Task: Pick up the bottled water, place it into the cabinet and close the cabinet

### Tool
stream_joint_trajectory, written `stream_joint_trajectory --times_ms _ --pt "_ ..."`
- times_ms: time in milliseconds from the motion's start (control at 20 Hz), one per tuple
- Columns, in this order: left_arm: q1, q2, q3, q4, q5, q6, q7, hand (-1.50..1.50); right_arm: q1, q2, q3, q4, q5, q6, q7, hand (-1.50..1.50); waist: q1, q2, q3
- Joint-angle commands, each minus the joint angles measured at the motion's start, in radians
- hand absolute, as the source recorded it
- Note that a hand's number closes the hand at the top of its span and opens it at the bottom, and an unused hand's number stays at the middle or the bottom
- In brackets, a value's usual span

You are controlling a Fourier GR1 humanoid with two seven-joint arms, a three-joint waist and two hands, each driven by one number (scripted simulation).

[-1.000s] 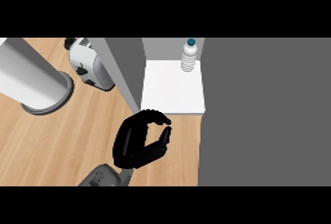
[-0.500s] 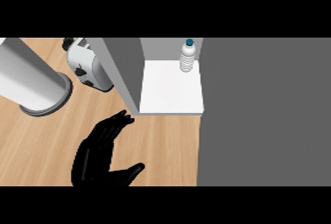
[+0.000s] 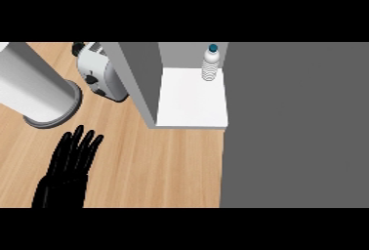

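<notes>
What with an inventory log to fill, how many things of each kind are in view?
bottled water: 1
cabinet: 1
toaster: 1
white cylinder: 1
robot hand: 1
Total: 5

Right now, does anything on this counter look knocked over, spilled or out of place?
Nothing stands out. The clear bottled water with a blue cap stands upright inside the white cabinet, whose door is not shut. The silver toaster sits upright; one black hand hovers open.

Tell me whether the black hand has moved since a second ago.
Yes. The hand has moved left and down, away from the cabinet's white shelf, and its fingers are now straight.
</notes>
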Motion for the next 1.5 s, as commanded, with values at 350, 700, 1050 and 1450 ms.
stream_joint_trajectory --times_ms 350,700,1050,1450 --pt "0.151 0.144 0.125 -0.112 0.094 -0.112 0.001 -1.50 -0.088 0.014 0.244 -0.157 0.156 -0.077 0.190 1.50 0.038 0.003 -0.005" --pt "0.200 0.190 0.169 -0.118 0.148 -0.210 -0.006 -1.50 -0.136 0.061 0.358 -0.070 0.071 -0.142 0.197 1.50 0.086 0.021 -0.005" --pt "0.219 0.225 0.188 -0.119 0.156 -0.282 -0.016 -1.50 -0.257 0.069 0.332 -0.011 0.064 -0.189 0.257 1.50 0.150 0.038 -0.009" --pt "0.218 0.270 0.228 -0.124 0.176 -0.323 -0.003 -1.50 -0.359 0.044 0.293 -0.014 0.036 -0.192 0.292 1.50 0.200 0.049 -0.014"
